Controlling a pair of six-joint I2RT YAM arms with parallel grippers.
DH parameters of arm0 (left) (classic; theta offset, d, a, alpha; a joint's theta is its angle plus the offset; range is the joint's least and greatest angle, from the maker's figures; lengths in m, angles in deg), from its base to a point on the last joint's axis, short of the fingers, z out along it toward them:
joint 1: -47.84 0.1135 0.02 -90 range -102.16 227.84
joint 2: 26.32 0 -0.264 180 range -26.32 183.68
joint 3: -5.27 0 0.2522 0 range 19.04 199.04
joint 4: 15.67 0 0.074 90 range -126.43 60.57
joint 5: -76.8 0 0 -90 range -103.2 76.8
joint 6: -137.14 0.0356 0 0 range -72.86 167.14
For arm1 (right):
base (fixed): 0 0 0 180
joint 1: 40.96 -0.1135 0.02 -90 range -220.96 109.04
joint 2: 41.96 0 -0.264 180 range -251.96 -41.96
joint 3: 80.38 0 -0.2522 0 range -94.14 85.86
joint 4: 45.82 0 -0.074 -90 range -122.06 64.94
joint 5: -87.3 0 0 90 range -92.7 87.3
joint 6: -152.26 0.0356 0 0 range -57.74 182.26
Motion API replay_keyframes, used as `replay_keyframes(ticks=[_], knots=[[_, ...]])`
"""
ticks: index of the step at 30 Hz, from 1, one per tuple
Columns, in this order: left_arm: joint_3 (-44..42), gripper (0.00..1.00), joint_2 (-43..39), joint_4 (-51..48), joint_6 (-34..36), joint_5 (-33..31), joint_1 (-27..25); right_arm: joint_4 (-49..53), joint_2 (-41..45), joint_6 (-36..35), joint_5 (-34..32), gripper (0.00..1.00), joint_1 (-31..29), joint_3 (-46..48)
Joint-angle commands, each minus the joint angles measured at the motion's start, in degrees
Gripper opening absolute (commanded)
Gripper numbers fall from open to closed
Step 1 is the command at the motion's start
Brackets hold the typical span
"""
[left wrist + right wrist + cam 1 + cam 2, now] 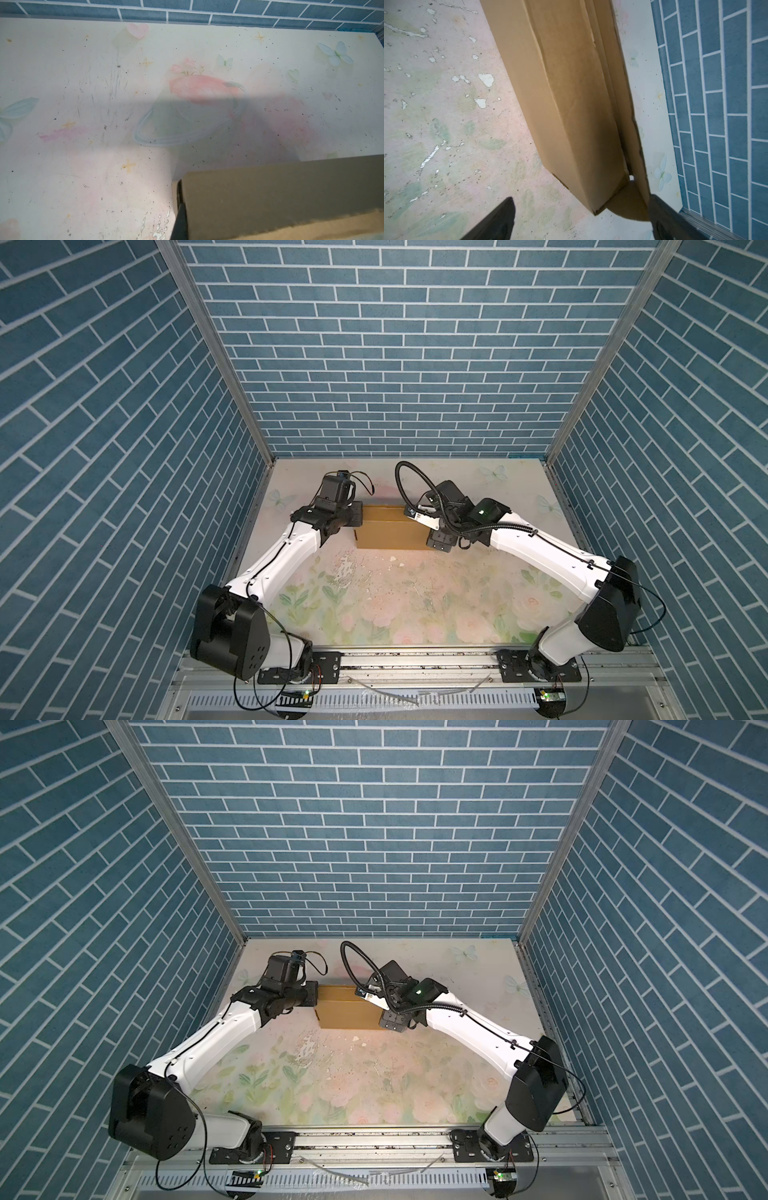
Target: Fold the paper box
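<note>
The paper box point(390, 533) point(349, 1013) is plain brown cardboard, folded into a shallow long shape at the back middle of the table. My left gripper point(352, 517) point(308, 996) is shut and sits against the box's left end. In the left wrist view only one dark finger point(179, 224) shows, beside the box point(280, 197) and a thin end tab. My right gripper point(438, 542) point(392, 1021) stands open at the box's right end. In the right wrist view the box's point(571, 104) end corner lies between its fingers point(500, 218), and a rounded flap point(627, 203) meets the far finger.
The floral table top point(395, 605) has a patch of chipped paint point(345, 568) just in front of the box. The blue brick back wall point(395, 406) rises a short way behind the box. A metal rail point(415, 664) runs along the front edge.
</note>
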State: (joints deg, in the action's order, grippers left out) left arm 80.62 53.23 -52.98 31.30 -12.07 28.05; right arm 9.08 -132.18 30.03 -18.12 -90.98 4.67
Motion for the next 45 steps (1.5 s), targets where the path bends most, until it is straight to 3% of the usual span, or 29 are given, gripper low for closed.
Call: replay_keyframes(ticks=[1, 17, 37, 45], knots=[[-0.9, 0.0, 2.4, -6.0, 0.4, 0.7, -0.3, -0.8, -1.5, -2.8, -2.3, 0.99, -0.8, -3.4], [-0.6, 0.0, 1.7, -6.9, 0.7, 0.5, -0.3, -0.9, -5.5, -3.3, -4.1, 0.99, -1.4, -4.6], [-0.3, 0.0, 1.9, -6.6, 0.4, 0.6, -0.3, 0.8, -8.6, -0.1, -1.8, 0.81, -1.4, -5.6], [-0.6, 0.0, 1.8, -6.7, 0.4, 0.4, -0.3, -1.2, -8.1, 0.1, -3.7, 0.78, -1.4, -4.6]])
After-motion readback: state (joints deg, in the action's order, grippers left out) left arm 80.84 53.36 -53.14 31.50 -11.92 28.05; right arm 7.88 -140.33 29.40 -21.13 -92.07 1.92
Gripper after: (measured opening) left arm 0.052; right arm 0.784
